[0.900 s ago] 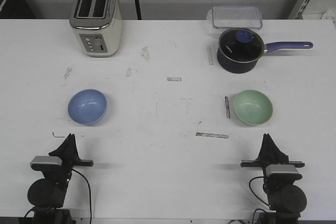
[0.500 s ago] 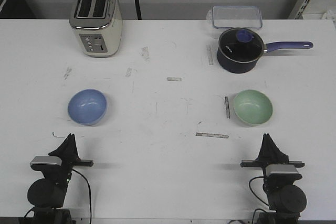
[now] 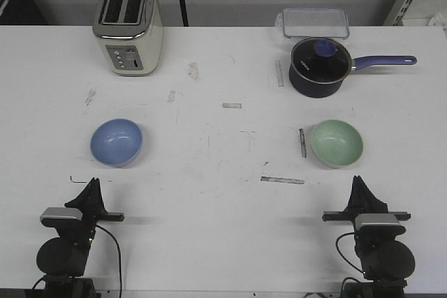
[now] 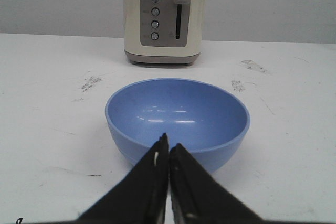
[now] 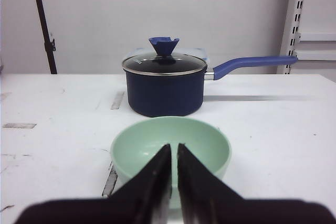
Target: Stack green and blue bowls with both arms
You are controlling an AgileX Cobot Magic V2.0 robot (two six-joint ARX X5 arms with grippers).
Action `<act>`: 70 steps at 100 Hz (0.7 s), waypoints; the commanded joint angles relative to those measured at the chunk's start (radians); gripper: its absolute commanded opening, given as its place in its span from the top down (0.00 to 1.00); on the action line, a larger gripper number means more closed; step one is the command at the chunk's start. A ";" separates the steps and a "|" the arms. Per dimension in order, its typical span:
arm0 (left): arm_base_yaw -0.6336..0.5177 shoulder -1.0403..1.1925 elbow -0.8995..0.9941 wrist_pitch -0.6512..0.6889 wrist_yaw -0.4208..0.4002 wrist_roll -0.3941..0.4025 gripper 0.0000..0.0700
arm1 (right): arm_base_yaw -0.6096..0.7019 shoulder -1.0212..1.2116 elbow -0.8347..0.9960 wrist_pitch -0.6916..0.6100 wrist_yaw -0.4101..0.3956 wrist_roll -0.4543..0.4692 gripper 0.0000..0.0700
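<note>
The light blue bowl (image 3: 116, 142) sits upright on the white table at the left. It fills the middle of the left wrist view (image 4: 177, 116). The pale green bowl (image 3: 336, 142) sits upright at the right, and shows in the right wrist view (image 5: 171, 145). My left gripper (image 3: 93, 185) is shut and empty, a short way on the near side of the blue bowl; its tips (image 4: 168, 141) point at it. My right gripper (image 3: 358, 182) is shut and empty, just on the near side of the green bowl; its tips (image 5: 174, 147) point at it.
A cream toaster (image 3: 128, 26) stands at the back left. A dark navy saucepan (image 3: 320, 66) with a glass lid and a long blue handle stands at the back right, behind the green bowl. A clear plastic box (image 3: 315, 22) lies behind the pan. Bits of tape mark the table.
The right arm has barely moved. The left arm and both bowls have not moved.
</note>
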 commanded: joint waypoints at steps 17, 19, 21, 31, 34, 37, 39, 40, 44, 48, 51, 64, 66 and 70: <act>0.000 -0.001 -0.022 0.016 0.000 0.009 1.00 | 0.001 0.216 0.174 -0.089 0.001 -0.018 0.99; 0.000 -0.001 -0.022 0.016 0.000 0.009 1.00 | 0.001 0.241 0.193 -0.105 0.001 -0.018 0.99; 0.000 -0.001 -0.022 0.016 0.000 0.009 1.00 | 0.001 0.272 0.218 -0.124 0.000 -0.018 0.99; 0.000 -0.001 -0.022 0.016 0.000 0.009 1.00 | 0.001 0.393 0.313 -0.174 0.000 -0.018 0.99; 0.000 -0.001 -0.022 0.016 0.000 0.009 1.00 | 0.001 0.431 0.344 -0.185 0.000 -0.018 0.99; 0.000 -0.001 -0.022 0.016 0.000 0.009 1.00 | 0.001 0.472 0.376 -0.196 0.000 -0.018 0.99; 0.000 -0.001 -0.022 0.016 0.000 0.009 1.00 | 0.001 0.499 0.397 -0.201 0.000 -0.017 0.99; 0.000 -0.001 -0.022 0.016 0.000 0.009 1.00 | 0.001 0.511 0.407 -0.204 0.000 -0.016 0.99; 0.000 -0.001 -0.022 0.016 0.000 0.009 1.00 | 0.001 0.562 0.450 -0.218 0.000 -0.007 0.99; 0.000 -0.001 -0.022 0.016 0.000 0.009 1.00 | 0.001 0.612 0.494 -0.237 0.000 0.005 0.99; 0.000 -0.001 -0.022 0.016 0.000 0.009 1.00 | 0.001 0.649 0.529 -0.256 0.000 0.019 0.99; 0.000 -0.001 -0.022 0.016 0.000 0.009 1.00 | 0.000 0.815 0.696 -0.386 0.000 0.046 0.99; 0.000 -0.001 -0.022 0.016 0.000 0.009 1.00 | -0.001 0.842 0.723 -0.409 0.001 0.045 0.99; 0.000 -0.001 -0.022 0.016 0.000 0.009 1.00 | -0.005 0.895 0.777 -0.457 0.000 0.045 0.99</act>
